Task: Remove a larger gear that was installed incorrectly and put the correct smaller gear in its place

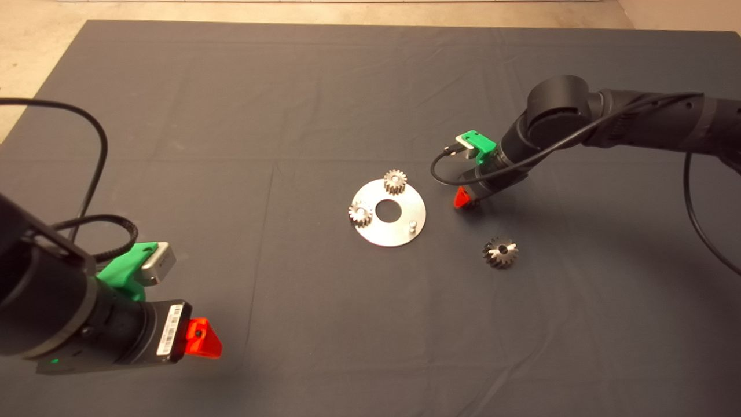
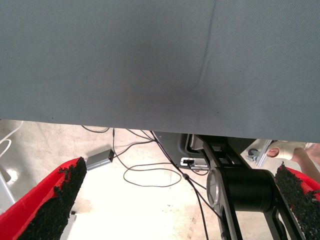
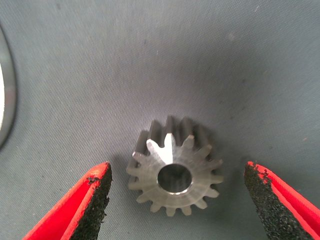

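Two small pale gears (image 1: 395, 182) (image 1: 359, 214) sit on the round metal plate (image 1: 405, 229) at the mat's (image 1: 289, 87) middle, one on the plate's far rim and one on its left rim; a bare peg (image 1: 412, 225) stands on the plate's near-right part. The larger gear (image 1: 501, 252) lies flat on the mat, off the plate, to its near right. The right gripper (image 1: 463, 198) hangs just beside the plate's right edge, between plate and gear but farther back. The left gripper (image 1: 204, 338) waits well apart from the plate, at the near left.

Left wrist view: the left gripper's fingers (image 2: 55, 200) are spread wide, with the mat's edge and floor cables beyond.

Right wrist view: the right gripper's fingers (image 3: 92, 200) stand wide apart on either side of the larger gear (image 3: 172, 167), touching nothing; the plate's rim (image 3: 7, 100) shows at the edge.
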You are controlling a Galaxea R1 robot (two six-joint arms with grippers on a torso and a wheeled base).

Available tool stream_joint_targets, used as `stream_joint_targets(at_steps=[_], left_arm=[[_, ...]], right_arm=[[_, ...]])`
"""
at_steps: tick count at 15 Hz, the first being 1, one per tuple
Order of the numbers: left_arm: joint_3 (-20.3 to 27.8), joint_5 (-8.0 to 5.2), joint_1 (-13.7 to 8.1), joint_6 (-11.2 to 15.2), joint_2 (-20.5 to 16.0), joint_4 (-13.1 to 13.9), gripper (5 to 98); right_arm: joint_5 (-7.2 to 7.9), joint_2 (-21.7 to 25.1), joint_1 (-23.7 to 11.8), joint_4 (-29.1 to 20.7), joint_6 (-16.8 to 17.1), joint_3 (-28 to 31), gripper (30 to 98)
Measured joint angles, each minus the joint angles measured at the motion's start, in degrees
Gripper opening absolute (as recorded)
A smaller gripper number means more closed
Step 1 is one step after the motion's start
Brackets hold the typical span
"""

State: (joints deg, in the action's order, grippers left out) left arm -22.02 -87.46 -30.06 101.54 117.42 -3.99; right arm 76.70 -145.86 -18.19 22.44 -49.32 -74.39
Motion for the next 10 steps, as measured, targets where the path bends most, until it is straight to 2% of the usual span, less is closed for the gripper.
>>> stream_joint_targets(at_steps=[2, 4, 6, 9, 10], left_arm=[[0.0, 0.0, 0.0, 0.0, 0.0, 0.0, 97.7], [0.0, 0.0, 0.0, 0.0, 0.0, 0.0, 97.7], [0.0, 0.0, 0.0, 0.0, 0.0, 0.0, 97.7], [0.0, 0.0, 0.0, 0.0, 0.0, 0.0, 97.7], [0.0, 0.0, 0.0, 0.0, 0.0, 0.0, 97.7]], right_arm=[[-0.02, 0.0, 0.1, 0.0, 0.0, 0.0, 65.9], [-0.29, 0.0, 0.1, 0.0, 0.0, 0.0, 65.9], [-0.41, 0.0, 0.1, 0.0, 0.0, 0.0, 61.0], [-0.49, 0.0, 0.1, 0.0, 0.0, 0.0, 60.6], [-0.49, 0.0, 0.1, 0.0, 0.0, 0.0, 58.3]])
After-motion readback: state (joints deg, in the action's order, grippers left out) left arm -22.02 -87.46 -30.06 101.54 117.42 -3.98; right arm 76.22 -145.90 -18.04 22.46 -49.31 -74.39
